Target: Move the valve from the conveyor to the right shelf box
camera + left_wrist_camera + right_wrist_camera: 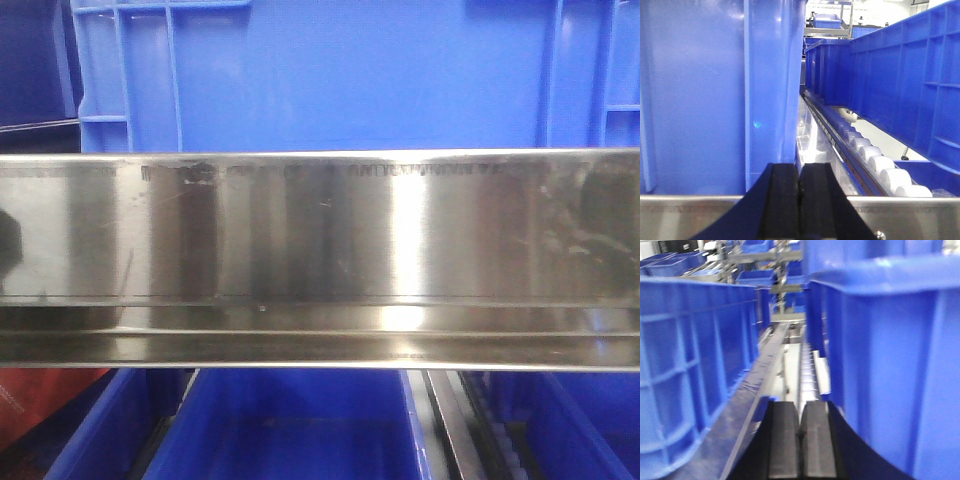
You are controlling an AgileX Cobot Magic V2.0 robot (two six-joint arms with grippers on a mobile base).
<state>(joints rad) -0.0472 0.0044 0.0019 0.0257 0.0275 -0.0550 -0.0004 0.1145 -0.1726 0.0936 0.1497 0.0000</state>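
Both grippers closed, nothing held.
Left gripper [799, 202]: black pads pressed together, seam vertical, entering its wrist view from 6 o'clock and pointing toward 12 o'clock. Right gripper [800, 440]: dark pads likewise meeting at a vertical seam, at 6 o'clock, aimed toward 12 o'clock.
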